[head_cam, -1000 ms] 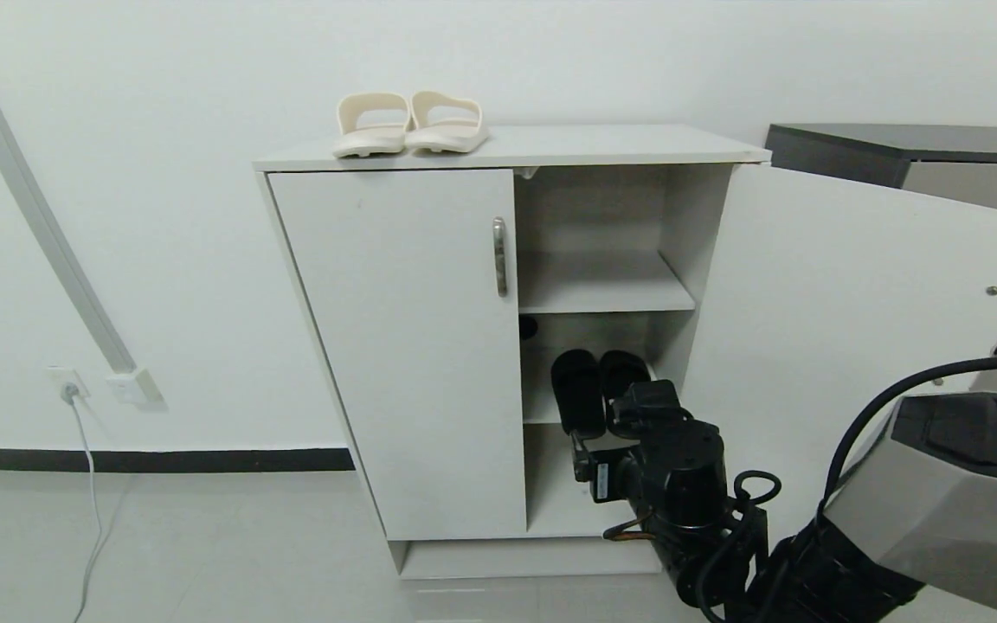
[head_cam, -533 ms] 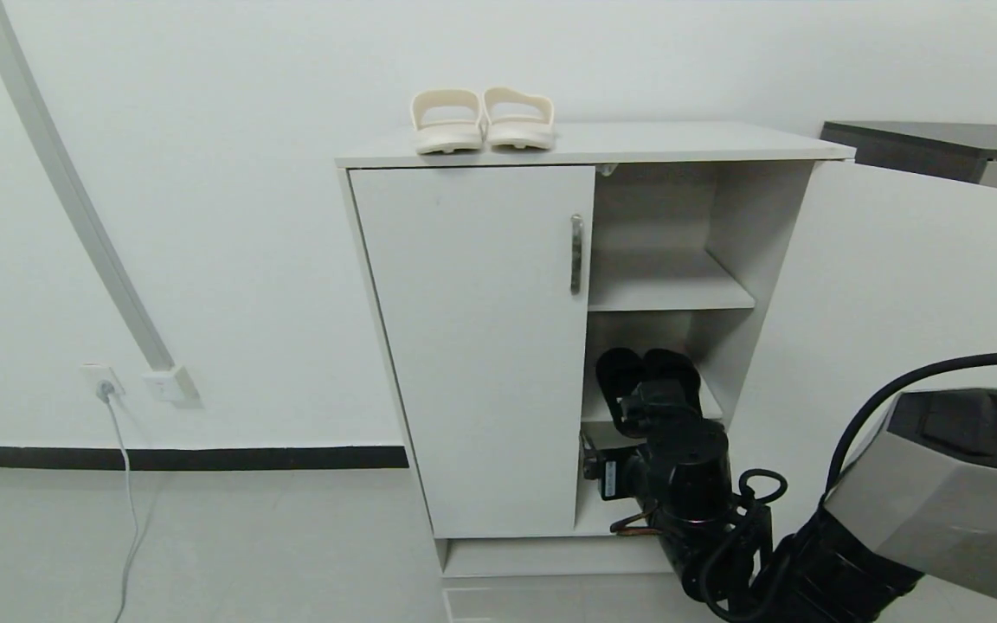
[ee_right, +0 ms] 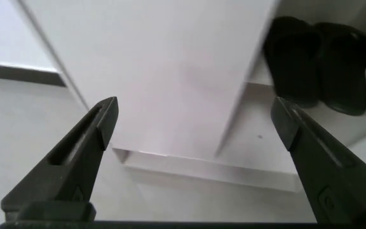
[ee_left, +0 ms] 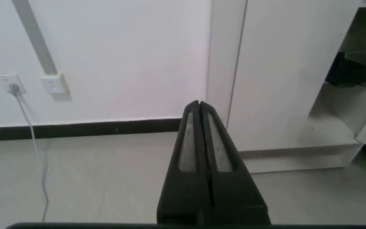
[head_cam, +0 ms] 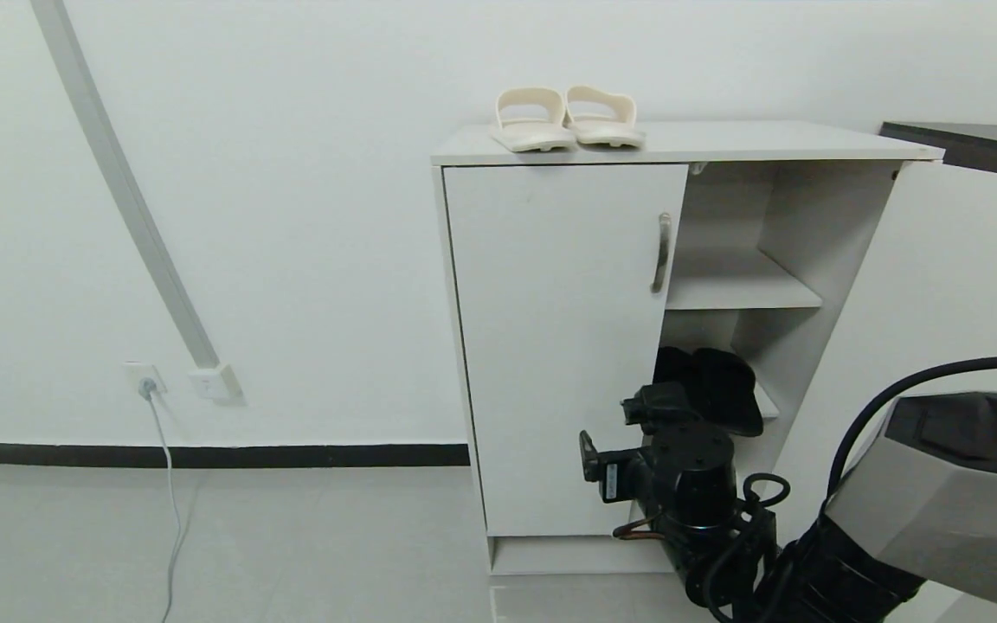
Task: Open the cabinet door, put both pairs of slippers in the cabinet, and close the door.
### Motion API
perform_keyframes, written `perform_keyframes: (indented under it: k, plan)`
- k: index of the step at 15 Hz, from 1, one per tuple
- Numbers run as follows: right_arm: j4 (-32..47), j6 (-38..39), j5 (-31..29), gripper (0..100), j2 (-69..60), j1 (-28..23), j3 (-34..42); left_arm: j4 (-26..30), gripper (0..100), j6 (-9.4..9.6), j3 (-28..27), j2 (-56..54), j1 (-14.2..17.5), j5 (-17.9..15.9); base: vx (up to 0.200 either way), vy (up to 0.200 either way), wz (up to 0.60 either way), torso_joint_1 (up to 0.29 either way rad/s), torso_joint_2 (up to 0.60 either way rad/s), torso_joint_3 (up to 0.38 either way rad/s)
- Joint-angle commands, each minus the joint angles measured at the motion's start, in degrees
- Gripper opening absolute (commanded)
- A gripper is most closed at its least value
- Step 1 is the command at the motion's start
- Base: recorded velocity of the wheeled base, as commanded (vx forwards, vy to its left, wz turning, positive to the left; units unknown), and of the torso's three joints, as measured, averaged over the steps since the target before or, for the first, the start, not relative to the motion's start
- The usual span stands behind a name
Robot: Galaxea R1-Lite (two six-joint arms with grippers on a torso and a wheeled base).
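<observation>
The white cabinet (head_cam: 568, 346) has its left door shut and its right door (head_cam: 940, 285) swung wide open. A cream pair of slippers (head_cam: 566, 118) lies on the cabinet top. A black pair of slippers (head_cam: 715, 389) rests on the middle shelf inside, also seen as the black pair (ee_right: 319, 60) from the right wrist. My right gripper (ee_right: 196, 137) is open and holds nothing. It hangs low in front of the cabinet, just outside that shelf (head_cam: 650, 405). My left gripper (ee_left: 199, 108) is shut on nothing, well left of the cabinet above the floor.
A metal handle (head_cam: 661, 253) sits on the shut left door. A wall socket with a hanging cable (head_cam: 145, 381) and a slanted grey conduit (head_cam: 118, 182) are on the left wall. Dark grey furniture (head_cam: 974, 143) stands behind the open door. Bare tiled floor (head_cam: 204, 545) lies to the left.
The head camera has turned left, so the whole picture has shifted right. My right gripper has drawn back from the black slippers, which stay on the shelf.
</observation>
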Motion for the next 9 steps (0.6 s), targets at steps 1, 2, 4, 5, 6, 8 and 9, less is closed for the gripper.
perform_keyframes:
  k: [1,2,4,5,6,8,9]
  plan:
    - [-0.34,-0.02,0.17,100,0.3,-0.58,0.56,-0.01,0,-0.01,0.01,0.07,-0.01,0.01,0.0,0.0,0.0,0.0,0.0,0.0]
    - [-0.34,-0.02,0.09,100,0.3,-1.02,0.65,-0.01,0,-0.01,0.01,0.07,0.07,0.01,0.0,0.0,0.0,0.0,0.0,0.0]
    - [-1.66,-0.38,0.44,100,0.21,-2.07,2.05,-0.01,0,-0.01,0.01,0.07,-0.01,0.01,0.0,0.0,0.0,0.0,0.0,0.0]
    - [-4.47,-1.61,1.67,100,0.38,-2.16,3.2,-0.01,0,-0.01,0.01,0.07,-0.01,0.01,0.0,0.0,0.0,0.0,0.0,0.0]
    - [-6.14,-3.8,2.46,100,0.47,-2.16,3.99,-0.01,0,-0.01,0.01,0.07,-0.01,0.01,0.0,0.0,0.0,0.0,0.0,0.0]
    - [-6.76,-4.86,2.64,100,0.91,-2.78,4.6,-0.01,0,-0.01,0.01,0.07,-0.01,0.01,0.0,0.0,0.0,0.0,0.0,0.0]
    - [-6.76,-4.95,2.64,100,1.0,-2.95,4.87,-0.01,0,-0.01,0.01,0.07,0.07,0.01,0.0,0.0,0.0,0.0,0.0,0.0]
